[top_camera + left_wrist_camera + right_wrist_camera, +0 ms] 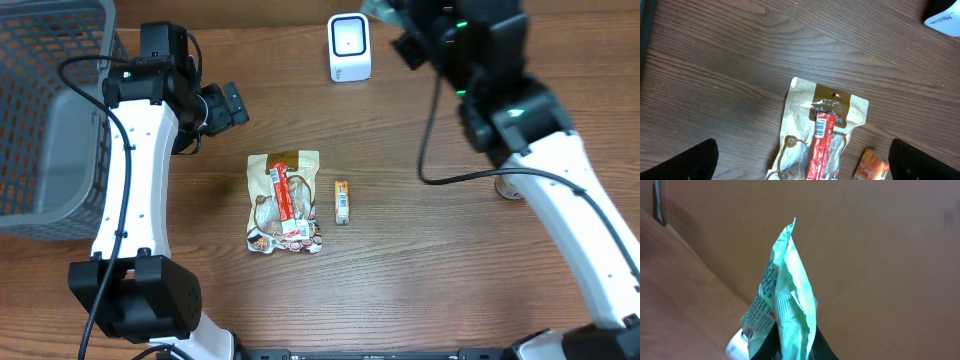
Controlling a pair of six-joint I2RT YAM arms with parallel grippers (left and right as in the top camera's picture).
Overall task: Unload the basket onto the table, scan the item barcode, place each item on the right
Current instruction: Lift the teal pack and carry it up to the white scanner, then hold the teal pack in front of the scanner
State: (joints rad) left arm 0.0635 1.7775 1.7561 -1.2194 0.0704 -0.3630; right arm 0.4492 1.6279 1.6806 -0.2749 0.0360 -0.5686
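Pale green crinkled plastic packet (785,300): off the table, pinched at its lower end by the right gripper (790,349), jaws pressed together on it. The packet stands upright out of the fingers, top seal pointing away from the wrist. Blue print and a red mark on its lower left face; no barcode can be made out in the wrist view.

Overhead view puts the right arm over the far edge of the wooden table (420,270), the packet just right of the small white box-shaped scanner (349,47) that stands near the middle of that edge.

Step in hand, as I judge it: presenting the held item to the scanner. Pickup is done; a read is not confirmed. Next move likely calls for turning the wrist so the printed face meets the scanner window, then bringing it close and holding it steady. The crinkled film may need a flatter angle.

Left gripper (230,104): spread wide, empty, hovering over the left part of the table.

Lying at the table's middle: a tan-and-brown pouch (284,202) with a red stick pack (822,140) on top, and a small orange packet (342,201) just beside it. Grey mesh basket (50,110) at the left edge.
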